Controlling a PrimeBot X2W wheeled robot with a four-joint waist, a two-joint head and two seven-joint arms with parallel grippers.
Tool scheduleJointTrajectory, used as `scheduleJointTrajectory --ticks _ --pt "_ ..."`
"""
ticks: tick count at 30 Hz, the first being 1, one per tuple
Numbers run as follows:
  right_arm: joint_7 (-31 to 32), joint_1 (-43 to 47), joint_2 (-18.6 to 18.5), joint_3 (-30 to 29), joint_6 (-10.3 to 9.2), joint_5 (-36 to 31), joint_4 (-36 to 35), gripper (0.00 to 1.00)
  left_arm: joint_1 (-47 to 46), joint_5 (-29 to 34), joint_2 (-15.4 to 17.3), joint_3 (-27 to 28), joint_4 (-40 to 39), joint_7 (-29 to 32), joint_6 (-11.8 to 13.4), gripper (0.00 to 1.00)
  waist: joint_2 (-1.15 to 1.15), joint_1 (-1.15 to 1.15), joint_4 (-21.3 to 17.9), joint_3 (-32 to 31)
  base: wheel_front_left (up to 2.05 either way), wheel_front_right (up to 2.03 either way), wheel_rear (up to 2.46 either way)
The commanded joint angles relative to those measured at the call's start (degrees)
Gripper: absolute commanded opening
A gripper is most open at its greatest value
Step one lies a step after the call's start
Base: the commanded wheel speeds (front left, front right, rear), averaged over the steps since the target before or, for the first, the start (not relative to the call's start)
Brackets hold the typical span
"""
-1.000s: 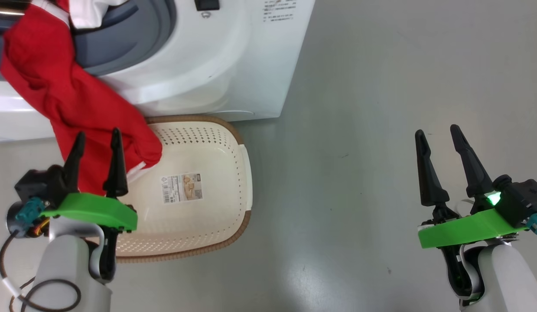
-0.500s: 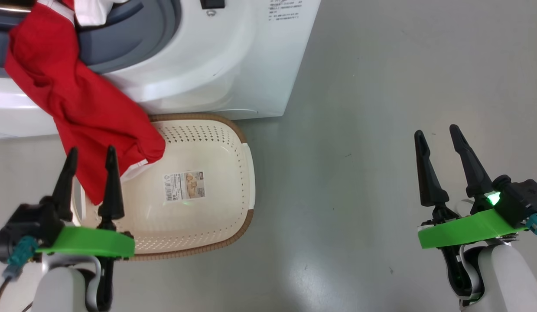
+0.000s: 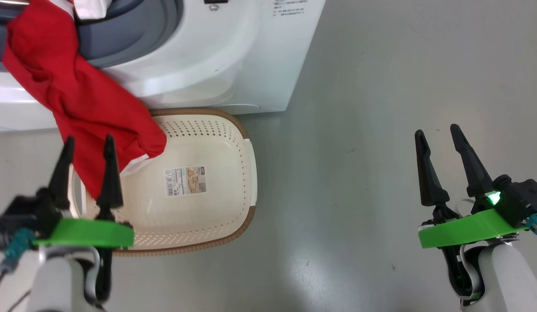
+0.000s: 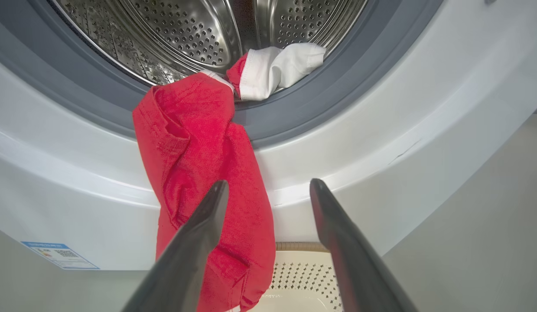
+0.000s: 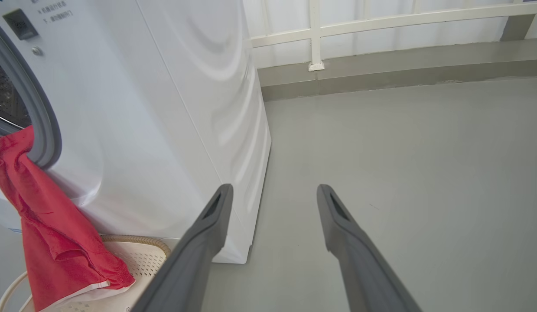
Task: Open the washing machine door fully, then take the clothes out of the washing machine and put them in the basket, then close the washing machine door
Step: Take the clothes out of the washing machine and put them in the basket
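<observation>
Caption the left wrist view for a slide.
Open left gripper faces the red garment draped from the washing machine toward the basket; white piece at the drum lip.

The left gripper (image 3: 89, 138) draws back toward the robot and now sits lower and further left in the head view. This uncovers the red garment's (image 3: 77, 99) hanging tip over the basket (image 3: 199, 130). The head camera shifts slightly, so the washer (image 3: 233, 52) slides right.

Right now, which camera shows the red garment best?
The left wrist view: the red garment drapes from the grey rubber ring down the washing machine front toward the basket. The head view cuts off its top at the frame edge; the right wrist view catches it side-on at the left edge.
</observation>
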Motion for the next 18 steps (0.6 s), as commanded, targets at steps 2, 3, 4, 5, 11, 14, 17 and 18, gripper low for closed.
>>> scheduleJointTrajectory --ticks 2,3,4,5,11,14,17,18 --pt "-0.4 0.9 -0.1 1.4 0.37 -0.3 -1.4 1.00 -2.7 0.8 2.1 1.8 -0.4 -0.3 -0.3 1.00 0.00 0.00 -0.1 0.3 0.00 0.00 0.00" --pt "-0.4 0.8 -0.1 1.5 0.37 -0.2 -1.4 1.00 -3.9 0.7 2.4 2.1 0.1 -0.3 -0.3 1.00 0.00 0.00 -0.1 0.5 0.00 0.00 0.00" --pt "-0.4 0.8 -0.1 1.5 0.37 -0.2 -1.4 1.00 -5.1 0.6 2.7 2.1 0.9 -0.3 -0.3 1.00 0.00 0.00 -0.1 0.6 0.00 0.00 0.00" --pt "-0.4 0.7 -0.1 1.6 0.37 -0.1 -1.4 1.00 -6.5 0.7 3.1 2.2 1.8 -0.3 -0.3 1.00 0.00 0.00 -0.1 0.7 0.00 0.00 0.00" --pt "-0.4 0.3 -0.1 2.1 0.37 0.1 -1.3 1.00 -16.2 1.6 6.4 2.3 10.6 -0.3 -0.3 1.00 0.00 0.00 -0.5 1.5 0.00 0.00 0.00" --pt "-0.4 0.1 -0.1 2.4 0.37 0.2 -1.2 1.00 -21.4 2.4 8.1 1.9 16.9 -0.3 -0.3 1.00 0.00 0.00 -0.9 1.7 0.00 0.00 0.00" --pt "-0.4 0.0 -0.1 2.7 0.37 0.4 -1.0 1.00 -26.1 3.1 9.3 1.2 23.5 -0.3 -0.1 1.00 0.00 0.00 -1.3 1.6 0.00 0.00 0.00" --pt "-0.4 0.0 -0.1 2.8 0.37 0.5 -1.0 1.00 -27.5 3.3 9.6 1.0 25.8 -0.3 -0.1 1.00 0.00 0.00 -1.4 1.6 0.00 0.00 0.00"
